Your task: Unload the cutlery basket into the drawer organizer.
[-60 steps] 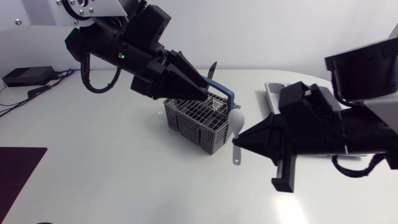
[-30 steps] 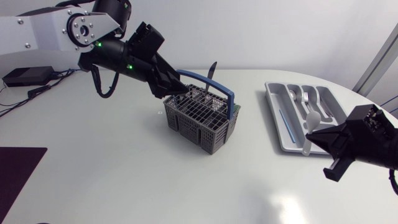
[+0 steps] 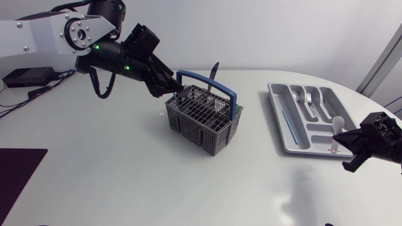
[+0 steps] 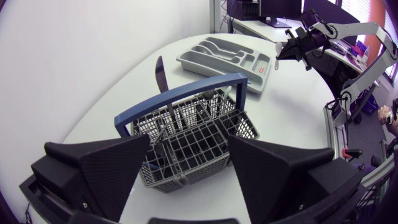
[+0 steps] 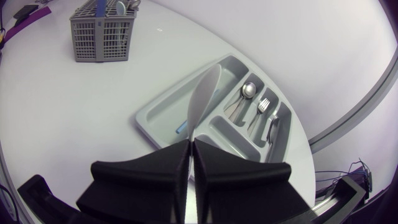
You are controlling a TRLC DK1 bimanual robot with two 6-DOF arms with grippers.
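The grey cutlery basket [image 3: 202, 119] with a blue handle [image 3: 207, 81] stands mid-table; a steel knife [image 3: 213, 70] sticks up from it. My left gripper [image 3: 174, 94] hangs at its left rim, open, the basket [image 4: 193, 140] just ahead of its wide-apart fingers [image 4: 99, 174]. The grey drawer organizer [image 3: 284, 135] lies at the right with forks [image 3: 308, 99] and a spoon [image 5: 246, 91] in its slots. My right gripper [image 3: 344, 145] is at the organizer's near right corner, shut on a white spoon [image 5: 202, 96] that points over the organizer [image 5: 152, 118].
A thin blue stick [image 3: 286, 122] lies in the organizer's long left slot. A small black box [image 3: 28, 76] and cables sit at the table's far left. A dark mat [image 3: 16, 172] covers the near left corner.
My right arm carried the white spoon from beside the basket rightward to the organizer's near corner. My left gripper drew back from over the basket to its left rim and opened wider.
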